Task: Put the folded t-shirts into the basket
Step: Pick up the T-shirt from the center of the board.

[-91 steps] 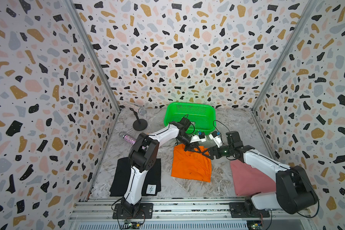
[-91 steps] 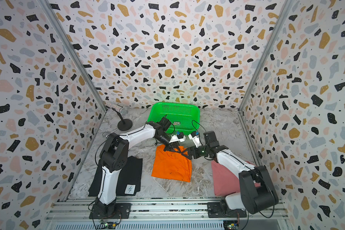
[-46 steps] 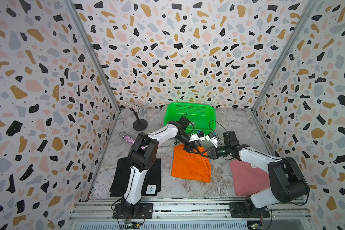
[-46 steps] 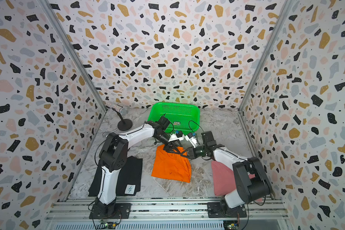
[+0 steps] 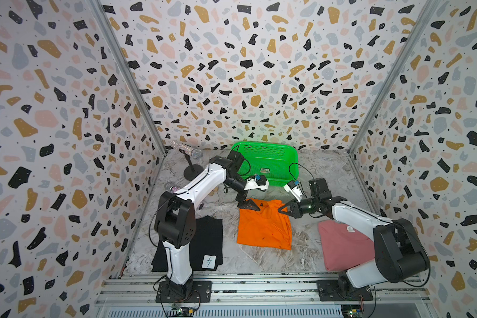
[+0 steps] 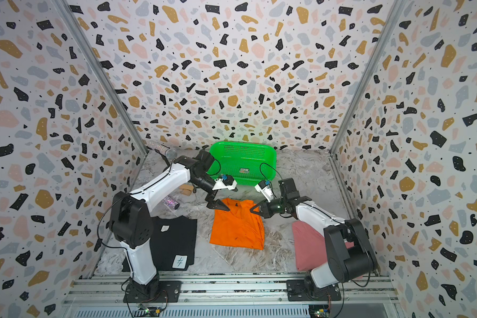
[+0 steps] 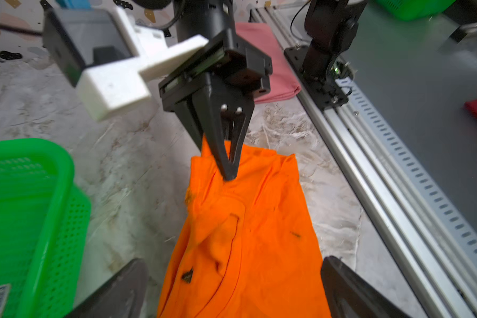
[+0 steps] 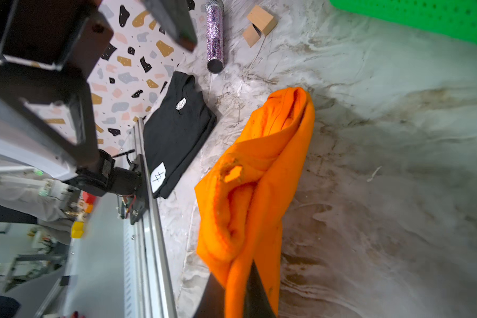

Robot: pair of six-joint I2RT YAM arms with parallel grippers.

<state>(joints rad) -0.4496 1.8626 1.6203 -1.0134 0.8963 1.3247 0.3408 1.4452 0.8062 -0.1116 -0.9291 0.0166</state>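
Folded t-shirts on the marbled tabletop [image 5: 328, 176], all three outside the basket. Nearest the front rail [image 5: 259, 286] we found the black shirt [image 5: 207, 242] lying flat by the left arm's base, its white square label [image 5: 208, 261] at the near edge. Level with it, on the right side, lay the dusty pink shirt [image 5: 344, 245], partly hidden under the right arm.

Between these two, and a little farther back, lay the orange shirt [image 5: 263, 228]. Its near part rested on the table, and its far edge was rumpled. At the far right corner of that shirt we saw the right gripper [image 7: 229, 176] pinched closed on the orange cloth, which bunched toward the claw in the right wrist view. At the far left corner we saw the left gripper [image 5: 248, 206] with its jaws spread wide. In the left wrist view the orange shirt showed between its two fingers [image 7: 121, 289], and nothing was clamped.

Farther back stood the green basket [image 5: 276, 157], close to the rear wall and just beyond both grippers. Left of it we noted two wooden blocks [image 8: 259, 24], a glittery cylinder [image 8: 214, 35] lying on its side, and a microphone on a stand [image 5: 186, 148] in the far left corner.
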